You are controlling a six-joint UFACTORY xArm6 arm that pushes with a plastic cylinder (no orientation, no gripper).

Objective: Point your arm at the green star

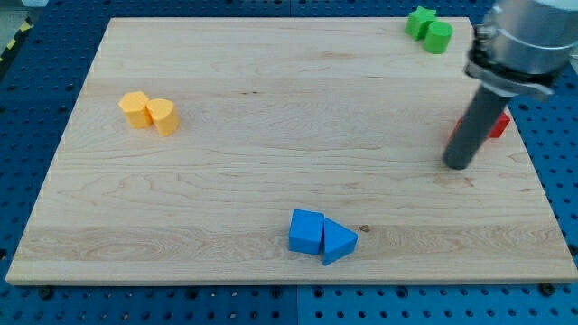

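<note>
Two green blocks are what I'm hunting for, and only one of them is the star. So my tip [458, 166] is planted on the wooden board [271, 135] over on the right side, roughly mid-depth, touching nothing that I can see. No jaws on this rig, just a plain rod, so nothing's held. Right behind the rod there's a red block [498, 125], mostly hidden, can't make out its shape. The green star [420, 20] sits at the far edge, far right corner area, snug against a green rounded block [439, 36] just nearer and to its right. I'd say I'm mid-approach, not there yet. Next move, as I reckon it: slide away from me and a touch left, stopping short of the star. Orange pair [149, 112] far left and blue pair [321, 236] near the front edge are well out of the way.
</note>
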